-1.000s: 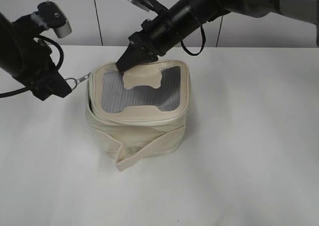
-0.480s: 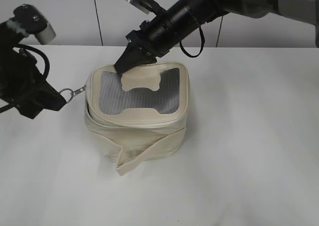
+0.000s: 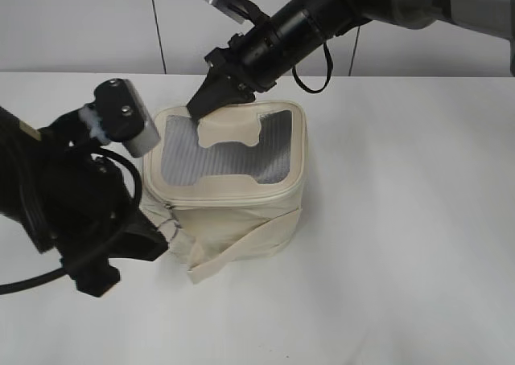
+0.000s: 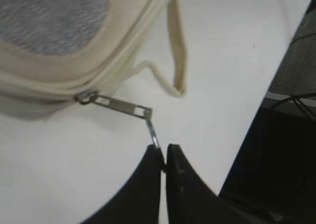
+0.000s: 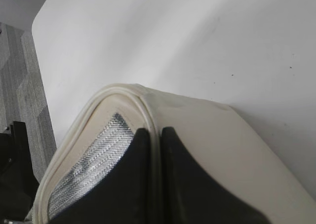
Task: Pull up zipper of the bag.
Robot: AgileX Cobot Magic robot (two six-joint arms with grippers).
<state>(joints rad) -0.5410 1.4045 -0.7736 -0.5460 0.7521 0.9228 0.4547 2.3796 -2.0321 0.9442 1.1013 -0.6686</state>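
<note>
White worktop (image 3: 402, 220): your left jaws (image 4: 163, 157) clamp the zipper (image 4: 121, 107) ring; right jaws (image 5: 152, 140) pinch the bag (image 3: 241, 212) rim.

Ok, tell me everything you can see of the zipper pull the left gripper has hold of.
The zipper pull is a flat silver metal tab hooked to a small slider at the rim of the cream bag lid, near its front left corner. A thin metal ring hangs off its free end, pinched between the black fingers of the left gripper. The pull is stretched out away from the bag above the white table, not touching it as far as I can tell.
</note>
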